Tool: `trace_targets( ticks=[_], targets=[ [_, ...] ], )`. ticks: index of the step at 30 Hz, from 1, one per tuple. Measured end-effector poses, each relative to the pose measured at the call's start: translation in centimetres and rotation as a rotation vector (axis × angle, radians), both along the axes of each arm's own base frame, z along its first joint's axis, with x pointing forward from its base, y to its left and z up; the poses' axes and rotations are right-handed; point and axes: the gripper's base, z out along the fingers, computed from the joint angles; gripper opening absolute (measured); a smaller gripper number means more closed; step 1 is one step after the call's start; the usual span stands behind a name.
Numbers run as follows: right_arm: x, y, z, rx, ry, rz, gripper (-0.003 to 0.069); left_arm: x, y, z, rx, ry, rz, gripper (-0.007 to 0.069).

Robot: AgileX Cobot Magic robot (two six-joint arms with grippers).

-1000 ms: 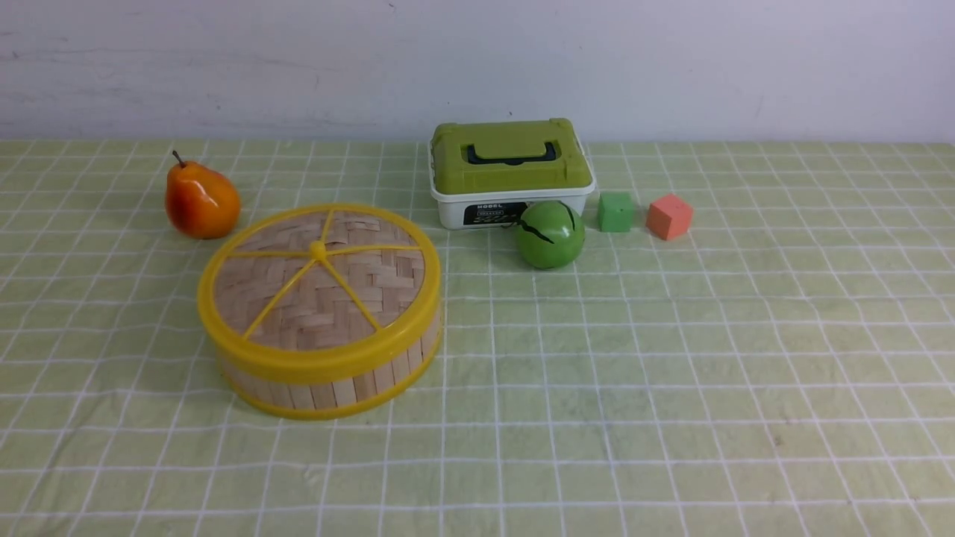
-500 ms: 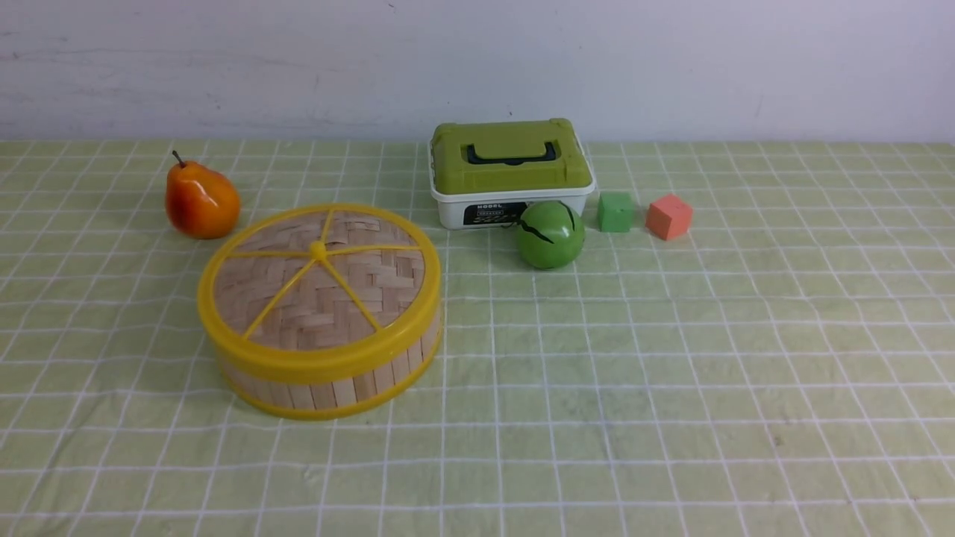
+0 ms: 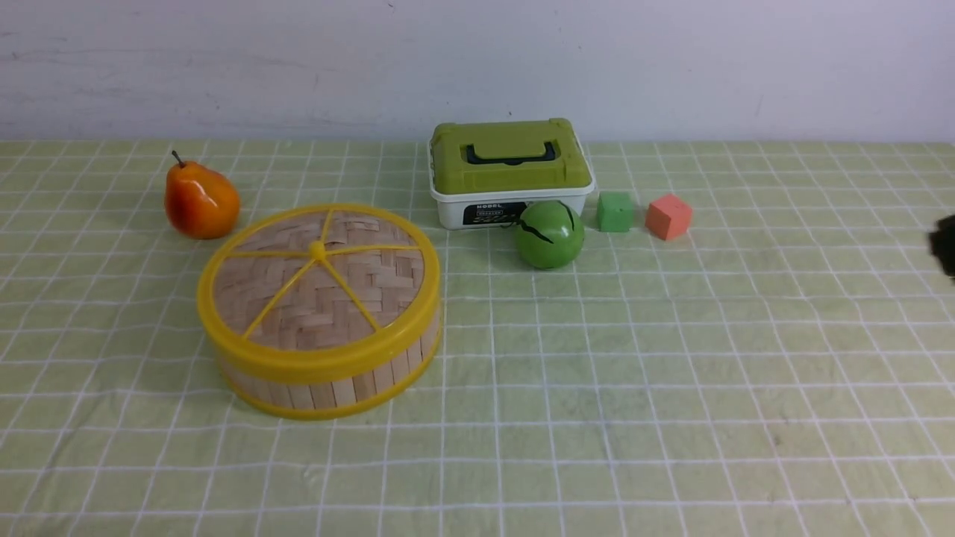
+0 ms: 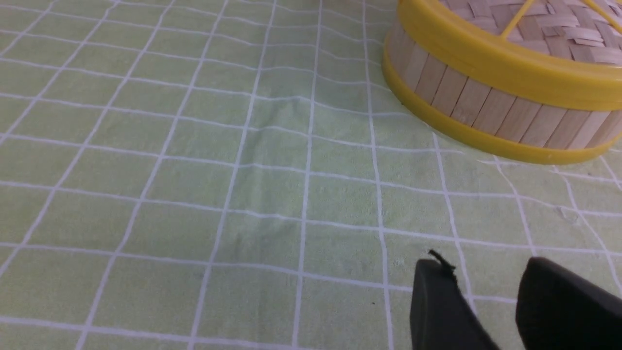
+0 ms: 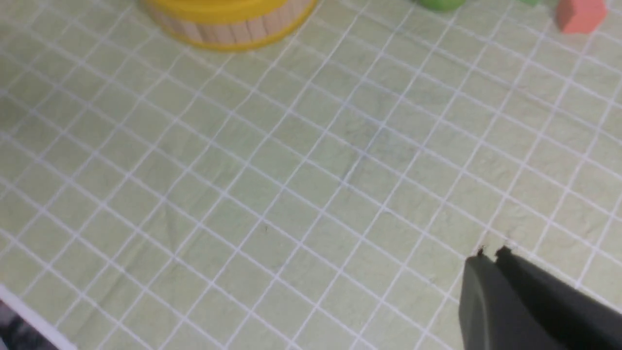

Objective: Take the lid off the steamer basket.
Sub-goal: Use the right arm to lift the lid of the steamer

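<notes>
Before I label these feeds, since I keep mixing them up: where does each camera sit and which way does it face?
Front: between the arms, facing the wall across the table; only a dark sliver of the right arm shows.
Left wrist: low, facing the steamer basket; left tool open.
Right wrist: higher, looking down on the table; right tool shut.
All three show the steamer basket.

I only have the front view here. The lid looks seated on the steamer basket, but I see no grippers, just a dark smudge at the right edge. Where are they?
Observer: The left gripper is open, over bare cloth near the steamer basket.
Operator: Touching it?
Observer: No, cloth shows between its fingertips and the basket wall.
Operator: The right one?
Observer: The right gripper is shut on nothing, well away from the basket.
</notes>
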Motion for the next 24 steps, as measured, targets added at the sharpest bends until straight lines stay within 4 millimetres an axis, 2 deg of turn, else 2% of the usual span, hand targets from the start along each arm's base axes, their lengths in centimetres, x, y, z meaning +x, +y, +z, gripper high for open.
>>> trace_targets(
  ticks=[1, 2, 3, 4, 6, 9, 10, 13, 16, 17, 19, 24],
  targets=[
    [2.6, 1.6, -0.4, -0.056, 0.024, 0.046, -0.0004, 0.0, 0.0, 0.0, 0.000, 0.000, 0.000, 0.0239],
    [2.9, 1.9, -0.5, -0.063, 0.028, 0.052, -0.0004, 0.0, 0.0, 0.0, 0.000, 0.000, 0.000, 0.0239],
    [5.3, 3.9, -0.9, -0.098, 0.047, 0.097, -0.0004, 0.0, 0.0, 0.0, 0.000, 0.000, 0.000, 0.0239],
    [6.3, 4.6, -1.1, -0.110, 0.050, 0.111, -0.0004, 0.0, 0.0, 0.0, 0.000, 0.000, 0.000, 0.0239],
    [9.7, 7.7, -1.7, -0.124, 0.059, 0.152, -0.0001, 0.0, 0.0, 0.0, 0.000, 0.000, 0.000, 0.0239],
    [13.3, 10.7, -2.7, -0.100, 0.080, 0.149, 0.0003, 0.0, 0.0, 0.0, 0.000, 0.000, 0.000, 0.0239],
    [14.3, 11.5, -2.5, -0.086, 0.065, 0.149, 0.0008, 0.0, 0.0, 0.0, 0.000, 0.000, 0.000, 0.0239],
    [17.3, 14.4, -3.8, -0.053, 0.065, 0.162, 0.0034, 0.0, 0.0, 0.0, 0.000, 0.000, 0.000, 0.0239],
    [18.8, 16.4, -5.1, -0.025, 0.079, 0.186, 0.0077, 0.0, 0.0, 0.0, 0.000, 0.000, 0.000, 0.0239],
    [19.3, 17.8, -5.6, 0.002, 0.077, 0.208, 0.0134, 0.0, 0.0, 0.0, 0.000, 0.000, 0.000, 0.0239],
    [19.9, 19.2, -6.4, 0.012, 0.082, 0.229, 0.0212, 0.0, 0.0, 0.0, 0.000, 0.000, 0.000, 0.0239],
    [19.9, 22.7, -8.0, 0.027, 0.072, 0.290, 0.0468, 0.0, 0.0, 0.0, 0.000, 0.000, 0.000, 0.0239]
  ],
)
